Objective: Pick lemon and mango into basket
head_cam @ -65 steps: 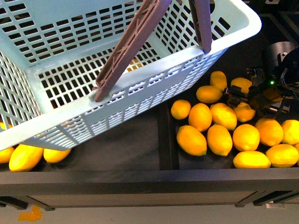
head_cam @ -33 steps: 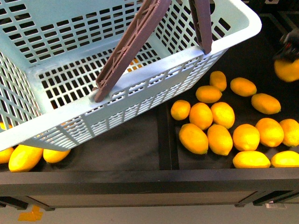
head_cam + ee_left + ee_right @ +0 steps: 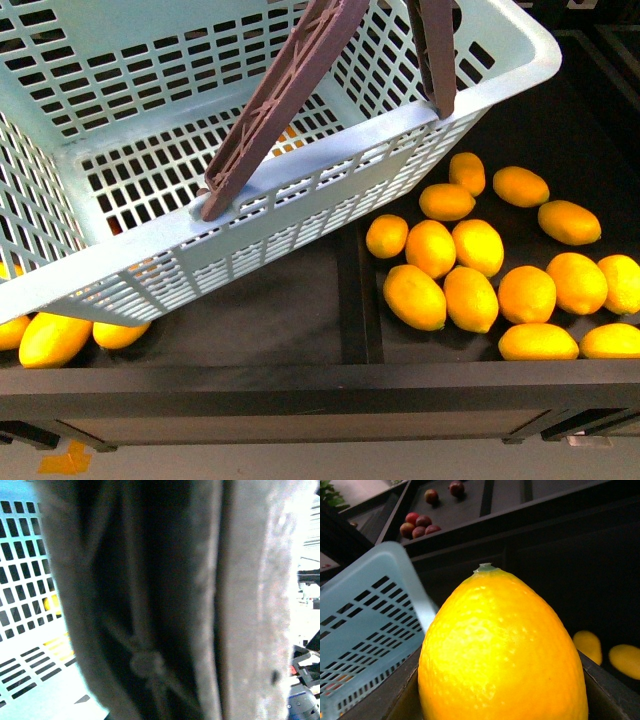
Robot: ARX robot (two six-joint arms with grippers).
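- At the far left, a few yellow-orange fruits (image 3: 55,338) lie on the black shelf, partly under the low corner of the light aqua slotted plastic basket (image 3: 330,165). If the basket sags, it lands on them.
- The basket sits tilted, so a fruit dropped in could roll to the low side or bounce out.
- My left wrist camera is filled by a brown ribbed handle (image 3: 150,605). The left gripper's jaws do not show, so I cannot tell whether they clamp it.
- Two such handles (image 3: 280,95) cross above the basket's opening and are the main thing in my way. A low approach would clip them or the near rim.
- Right of the basket, a heap of loose yellow lemons (image 3: 470,270) fills the black tray, just beside the rim.
- The right gripper (image 3: 502,700) is outside the front view. Its own camera shows a small bright yellow oval lemon (image 3: 502,645) seated between the fingers, pinched by my judgement, near the basket's rim but outside it. Its rounded skin could slip free before it clears the rim.
- Well beyond, small red fruits (image 3: 417,525) sit in another tray and are no concern.
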